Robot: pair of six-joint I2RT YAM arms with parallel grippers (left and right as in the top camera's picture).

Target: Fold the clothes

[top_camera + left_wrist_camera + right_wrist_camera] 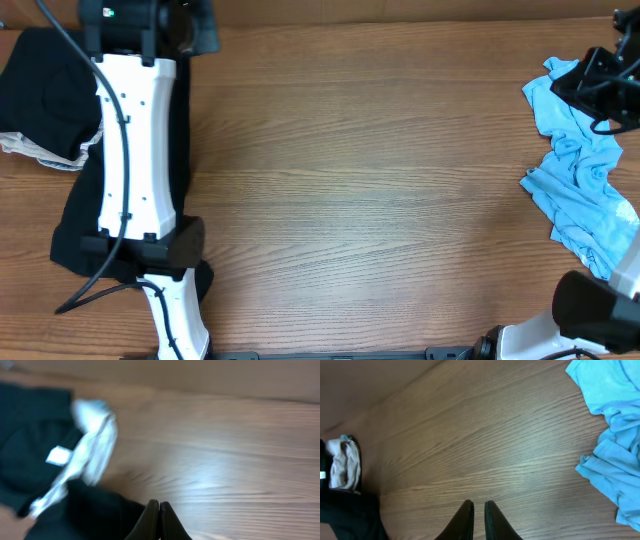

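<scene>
The clothes lie in two heaps. A folded black garment (40, 85) lies at the table's left, with a beige one (35, 148) on its edge, and another black one hangs from my left gripper. In the left wrist view the folded black garment (30, 435) shows a small white label (59, 455), and the pale beige garment (92, 445) is beside it. My left gripper (159, 509) is shut on the other black garment. A crumpled light-blue garment (585, 175) lies at the right. My right gripper (479, 508) hovers left of the blue garment (615, 435), open by a narrow gap, holding nothing.
The wooden table (360, 180) spans the view between the two heaps. The right arm's base (590, 310) sits at the lower right corner, and the left arm's black cable (100, 280) loops over the black cloth.
</scene>
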